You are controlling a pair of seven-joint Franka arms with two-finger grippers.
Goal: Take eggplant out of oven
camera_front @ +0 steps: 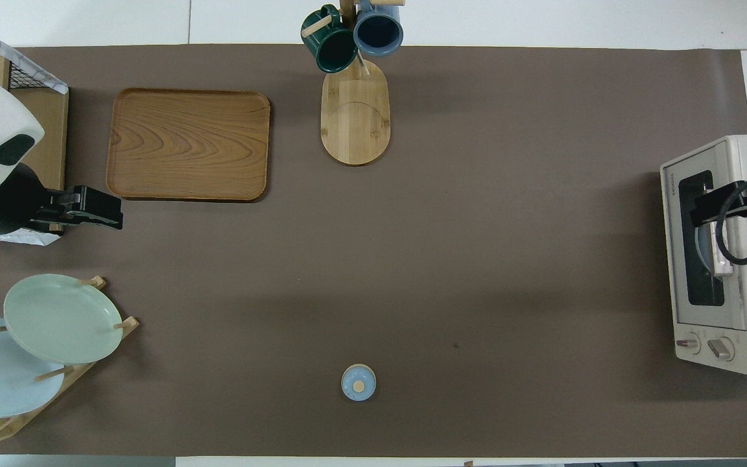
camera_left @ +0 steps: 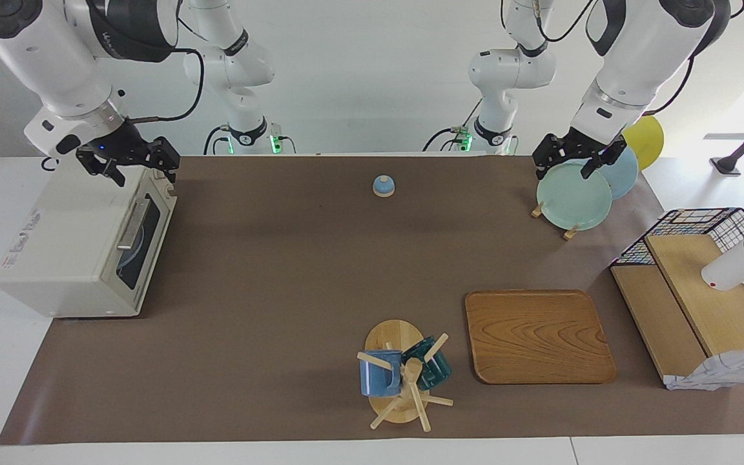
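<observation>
We find the oven (camera_left: 81, 248) at the right arm's end, door shut; a plate edge shows through the glass, the eggplant we cannot see. Right gripper (camera_left: 132, 166) hangs over the oven top, jaws wide, empty. Left gripper (camera_left: 572, 161) over the gap between the plate rack (camera_left: 572, 194) and the tray, open, empty. Tray (camera_left: 537, 336) bare; mug tree (camera_left: 404, 378) holds two mugs.

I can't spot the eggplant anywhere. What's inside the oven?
The oven door is shut. Through its glass a pale blue plate rim shows; no eggplant is visible, the rest being hidden.
</observation>
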